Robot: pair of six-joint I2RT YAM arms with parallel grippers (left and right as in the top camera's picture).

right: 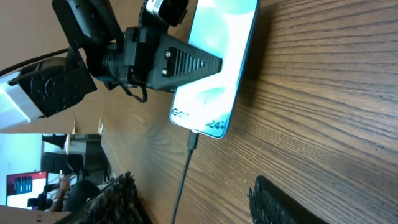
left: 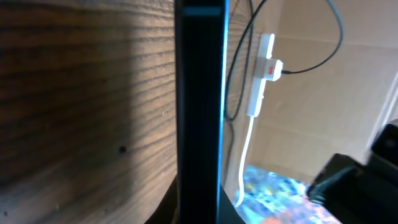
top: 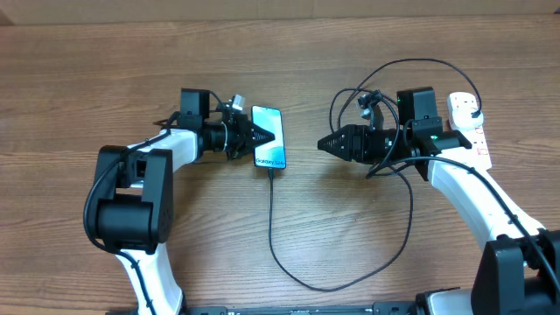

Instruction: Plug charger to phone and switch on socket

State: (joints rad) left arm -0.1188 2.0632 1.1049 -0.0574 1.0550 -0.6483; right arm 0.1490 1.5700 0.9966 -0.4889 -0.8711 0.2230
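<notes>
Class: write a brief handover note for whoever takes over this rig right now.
Left gripper: shut on the phone, one finger over its screen.
Right gripper: open, empty, pointing at the phone.
Done: charger connector is in the phone; its plug sits in the power strip.
Left: switch on the power strip; whether its switch is on cannot be read.

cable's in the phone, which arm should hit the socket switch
Right. The socket lies beside the right arm, and the right gripper is open and empty. The left gripper is shut on the phone, on the far side from the socket.
</notes>
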